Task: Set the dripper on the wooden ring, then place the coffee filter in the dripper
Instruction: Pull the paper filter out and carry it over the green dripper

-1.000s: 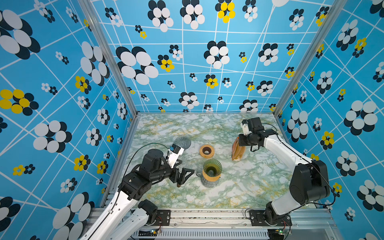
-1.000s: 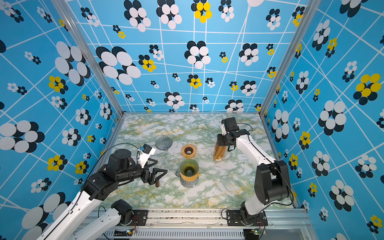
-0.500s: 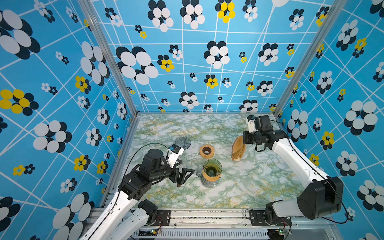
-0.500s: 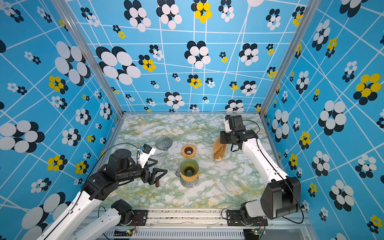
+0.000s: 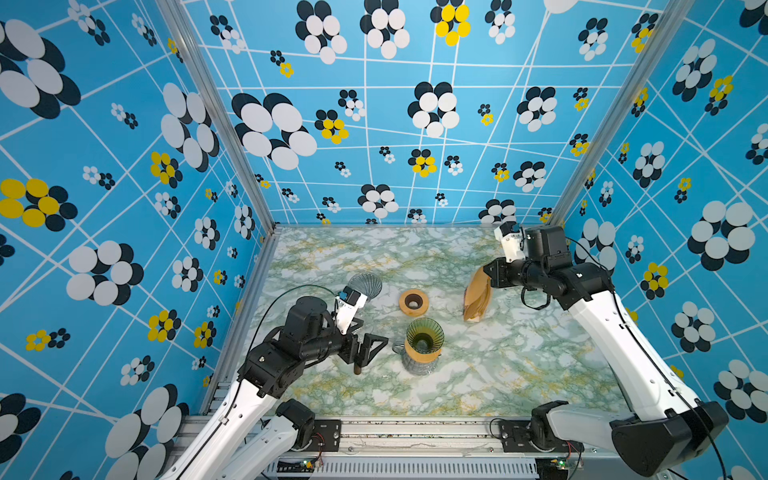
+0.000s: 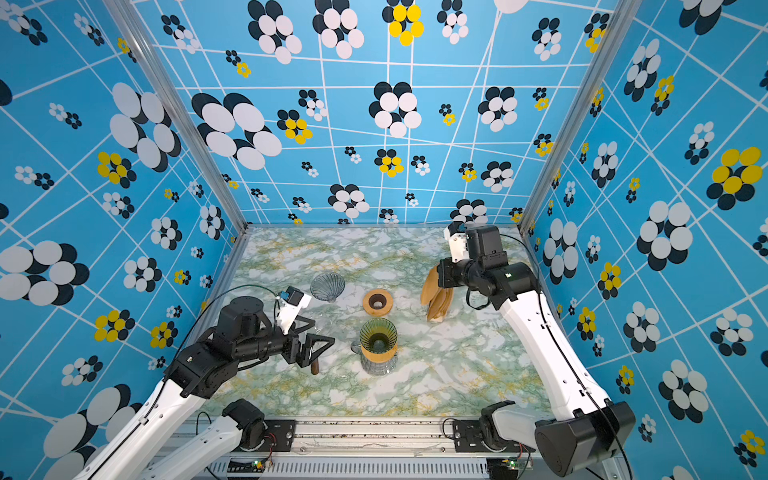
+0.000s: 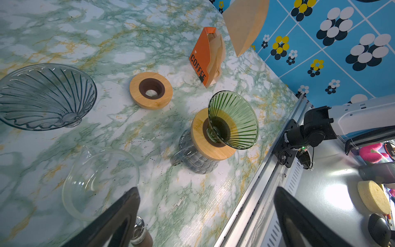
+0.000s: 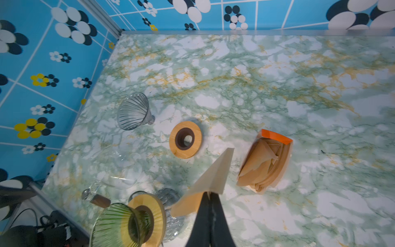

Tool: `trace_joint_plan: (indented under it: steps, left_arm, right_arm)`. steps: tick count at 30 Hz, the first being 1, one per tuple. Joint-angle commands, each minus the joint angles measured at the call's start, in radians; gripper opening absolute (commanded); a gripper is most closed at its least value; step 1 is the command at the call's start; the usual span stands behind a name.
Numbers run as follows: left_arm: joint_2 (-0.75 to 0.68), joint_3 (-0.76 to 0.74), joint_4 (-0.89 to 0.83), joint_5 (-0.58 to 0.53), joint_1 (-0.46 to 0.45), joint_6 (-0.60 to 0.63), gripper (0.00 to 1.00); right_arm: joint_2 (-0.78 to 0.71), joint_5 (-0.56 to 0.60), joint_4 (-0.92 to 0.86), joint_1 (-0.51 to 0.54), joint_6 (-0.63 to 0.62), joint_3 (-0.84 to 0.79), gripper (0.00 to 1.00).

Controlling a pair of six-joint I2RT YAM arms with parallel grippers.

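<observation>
The green ribbed dripper (image 5: 424,330) (image 6: 377,332) sits in a wooden collar on a glass carafe near the table's front middle. My right gripper (image 5: 489,276) (image 8: 208,193) is shut on one tan coffee filter (image 5: 478,284) (image 7: 245,23) (image 8: 213,177). It holds the filter in the air just above the orange filter pack (image 5: 473,312) (image 8: 265,166), behind and to the right of the dripper. My left gripper (image 5: 370,349) (image 7: 205,190) hovers open and empty just left of the dripper.
A clear ribbed glass dripper (image 5: 365,286) (image 7: 47,96) lies on its side at the left. A loose wooden ring (image 5: 404,302) (image 8: 195,147) lies behind the green dripper. A clear glass server (image 7: 100,181) with a wooden handle (image 5: 357,368) stands beside my left gripper.
My right gripper has risen up and away from the filter pack toward the back right, carrying one filter. The left arm has not moved.
</observation>
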Motion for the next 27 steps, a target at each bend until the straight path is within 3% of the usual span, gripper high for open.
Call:
trace_joint_plan:
  steps: [1, 8, 12, 27]
  left_arm:
    - [0.002, -0.01, 0.013, 0.013, 0.017, -0.007, 0.99]
    - [0.006, -0.011, 0.025, 0.037, 0.042, -0.012, 0.99]
    - [0.005, -0.012, 0.028, 0.043, 0.048, -0.013, 0.99]
    - [0.0, -0.013, 0.025, 0.046, 0.049, -0.01, 0.99]
  right_arm:
    - [-0.021, -0.143, -0.099, 0.035, -0.003, 0.058, 0.0]
    - [-0.014, -0.351, -0.221, 0.107, -0.015, 0.163, 0.0]
    - [0.004, -0.39, -0.28, 0.167, -0.042, 0.191, 0.01]
    - [0.186, -0.252, -0.361, 0.351, -0.062, 0.208, 0.02]
